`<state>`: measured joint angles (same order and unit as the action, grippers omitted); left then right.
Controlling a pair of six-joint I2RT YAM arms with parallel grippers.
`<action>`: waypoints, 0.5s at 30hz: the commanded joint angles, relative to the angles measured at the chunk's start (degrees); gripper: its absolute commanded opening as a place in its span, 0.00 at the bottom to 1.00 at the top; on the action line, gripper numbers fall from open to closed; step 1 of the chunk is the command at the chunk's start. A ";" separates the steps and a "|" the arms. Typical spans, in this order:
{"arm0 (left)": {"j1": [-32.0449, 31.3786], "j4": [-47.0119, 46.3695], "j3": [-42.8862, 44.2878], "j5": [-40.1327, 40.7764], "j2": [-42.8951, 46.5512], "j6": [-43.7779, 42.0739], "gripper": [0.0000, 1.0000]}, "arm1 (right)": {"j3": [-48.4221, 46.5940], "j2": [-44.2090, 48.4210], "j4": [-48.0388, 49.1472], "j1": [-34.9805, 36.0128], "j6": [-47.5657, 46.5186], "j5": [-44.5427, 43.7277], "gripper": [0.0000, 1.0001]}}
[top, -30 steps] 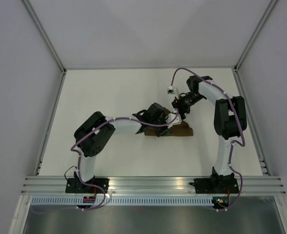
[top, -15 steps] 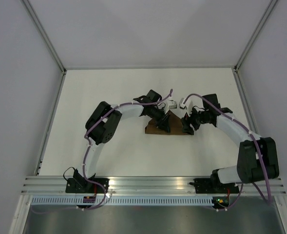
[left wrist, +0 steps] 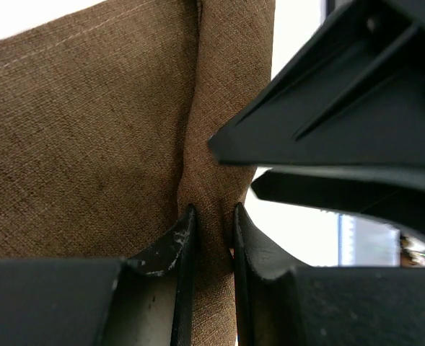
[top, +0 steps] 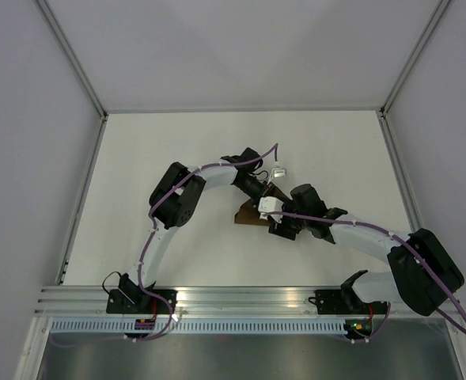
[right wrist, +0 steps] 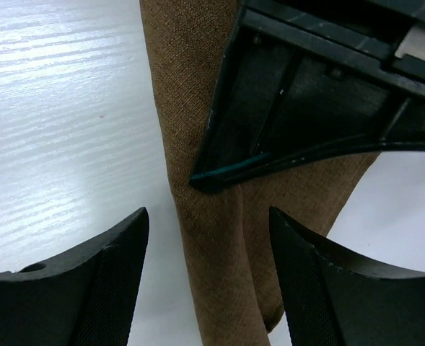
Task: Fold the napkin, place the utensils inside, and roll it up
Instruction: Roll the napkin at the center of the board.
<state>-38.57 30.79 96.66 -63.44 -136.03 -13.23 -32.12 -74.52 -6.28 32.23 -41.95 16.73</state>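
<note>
The dark brown napkin (top: pixel 247 215) lies bunched and rolled in the middle of the table, mostly hidden under both grippers. In the left wrist view my left gripper (left wrist: pixel 212 210) is shut on a narrow fold of the napkin (left wrist: pixel 89 144); from above it (top: pixel 261 195) sits at the napkin's far edge. My right gripper (right wrist: pixel 208 216) is open, its fingers on either side of the rolled napkin (right wrist: pixel 183 86) without touching it; from above it (top: pixel 284 227) is at the napkin's near right. Each wrist view shows the other gripper's black body close by. No utensils show.
White table (top: pixel 177 150) with grey walls on the left, back and right. An aluminium rail (top: pixel 240 299) runs along the near edge with both arm bases. The two arms cross close together over the napkin.
My right gripper has shifted a little from the napkin's right end toward the napkin's near side. My left gripper stayed at the napkin's far edge. The napkin looks more bunched.
</note>
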 commanded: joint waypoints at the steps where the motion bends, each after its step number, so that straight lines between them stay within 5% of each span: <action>1: -0.37 8.85 -2.44 8.95 -6.27 -0.48 0.02 | 0.92 -1.85 5.84 2.74 -1.02 -5.38 0.73; 5: -0.28 9.20 -2.36 8.34 -5.92 -0.65 0.08 | 0.83 -4.05 5.84 3.81 -0.68 -6.36 0.52; 8: -0.28 9.38 -2.36 7.98 -4.95 -1.00 0.26 | 0.48 -4.58 4.97 3.81 -0.24 -6.10 0.33; 10: -0.28 9.12 -2.18 8.59 -3.55 -1.00 0.37 | 0.04 -4.58 4.00 3.81 -0.06 -5.75 0.27; 15: 0.33 5.70 -2.27 11.14 1.55 1.10 0.42 | -2.59 -4.49 -1.88 3.72 0.47 -2.59 0.21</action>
<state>-38.37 34.70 96.55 -63.96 -136.07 -12.40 -32.01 -78.74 -4.25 36.16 -42.17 13.30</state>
